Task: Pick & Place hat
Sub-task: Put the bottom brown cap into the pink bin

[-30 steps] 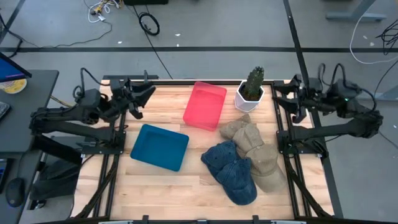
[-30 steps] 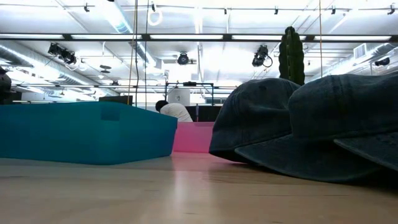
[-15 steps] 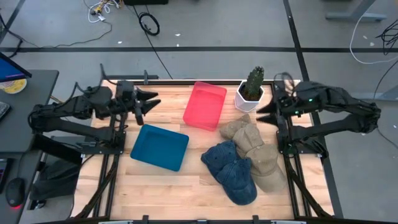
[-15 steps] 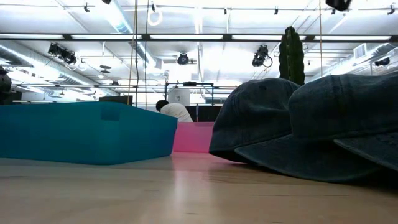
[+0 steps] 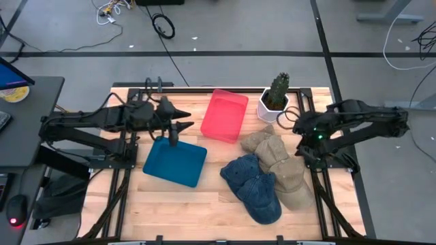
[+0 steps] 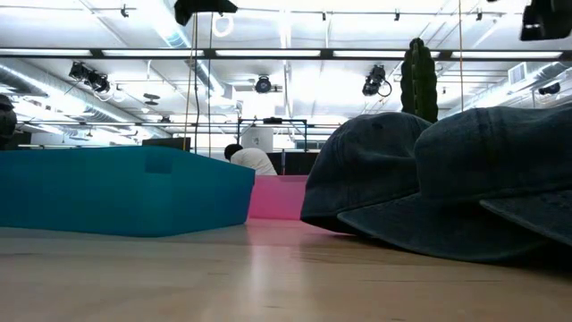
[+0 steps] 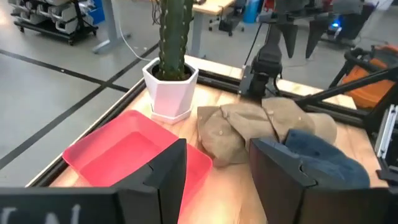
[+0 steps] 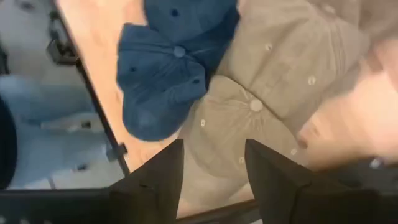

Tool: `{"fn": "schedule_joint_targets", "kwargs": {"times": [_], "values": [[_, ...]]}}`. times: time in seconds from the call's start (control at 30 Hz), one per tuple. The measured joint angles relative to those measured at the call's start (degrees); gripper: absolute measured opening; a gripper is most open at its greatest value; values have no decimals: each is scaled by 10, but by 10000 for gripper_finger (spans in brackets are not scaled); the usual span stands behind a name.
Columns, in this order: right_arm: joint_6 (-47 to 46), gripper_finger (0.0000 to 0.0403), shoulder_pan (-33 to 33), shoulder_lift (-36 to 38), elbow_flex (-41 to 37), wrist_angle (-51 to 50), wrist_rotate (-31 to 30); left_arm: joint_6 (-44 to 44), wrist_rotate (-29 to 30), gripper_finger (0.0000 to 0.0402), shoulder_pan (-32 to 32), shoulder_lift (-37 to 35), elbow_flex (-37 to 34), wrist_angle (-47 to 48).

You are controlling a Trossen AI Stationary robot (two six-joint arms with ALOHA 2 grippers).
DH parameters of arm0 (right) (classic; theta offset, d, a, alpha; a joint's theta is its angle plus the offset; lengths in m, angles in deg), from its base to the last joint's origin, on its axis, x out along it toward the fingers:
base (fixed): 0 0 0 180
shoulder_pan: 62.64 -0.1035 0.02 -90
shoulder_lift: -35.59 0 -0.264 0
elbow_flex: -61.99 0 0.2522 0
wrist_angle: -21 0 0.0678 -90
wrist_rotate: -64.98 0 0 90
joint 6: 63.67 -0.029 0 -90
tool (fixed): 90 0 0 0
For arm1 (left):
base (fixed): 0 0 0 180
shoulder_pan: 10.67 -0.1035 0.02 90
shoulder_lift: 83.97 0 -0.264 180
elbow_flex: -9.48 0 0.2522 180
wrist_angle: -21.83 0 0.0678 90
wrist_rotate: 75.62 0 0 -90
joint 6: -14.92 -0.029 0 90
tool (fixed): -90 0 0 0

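Fingers on both grippers stand apart, and nothing is between them. You can see the gap in each wrist view. The left gripper (image 5: 178, 128) hangs over the table (image 5: 170, 211), just above the far edge of the blue tray (image 5: 174, 160). It points toward the pink tray (image 5: 224, 115). The right gripper (image 5: 291, 122) hangs by the right side of the table, close to the white pot (image 5: 270, 109) with the cactus (image 5: 278, 90) in it. It is just beside the tan hats (image 5: 278, 165) and does not touch them.

The hats lie in a heap on the right part of the table. 2 blue denim hats (image 5: 253, 187) sit nearer the front, and they touch each other. The tan hats lie behind and beside them, toward the pot. I cannot tell how many tan hats there are. No hat is in a tray.

From the left wrist, the pink tray sits in front of the white pot, and the tan hats lie next to it. From the right wrist, a tan hat (image 8: 249, 118) and a blue hat (image 8: 165, 78) lie side by side below the fingers.

From table height, the dark blue hats (image 6: 429, 179) fill the right side. The blue tray is at the left, and the pink tray is behind it. A person in a white top (image 6: 252, 159) is far back in the room.
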Motion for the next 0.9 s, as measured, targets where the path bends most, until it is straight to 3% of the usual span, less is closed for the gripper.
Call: {"fn": "schedule_joint_targets", "kwargs": {"times": [0.1,0.2,0.3,0.53,0.9], "values": [[-162,163,-27,-6,-33,10,-1,0,0,177,0,8,0,-1],[-252,159,-60,-9,-86,39,48,-1,0,177,0,10,0,-2],[-289,159,-97,-9,-142,74,92,-2,0,177,-6,9,0,-9],[-403,176,-163,-9,-240,168,117,0,0,177,-22,9,0,-9],[-470,171,-214,-8,-285,194,115,0,0,177,-22,9,0,-9]]}}
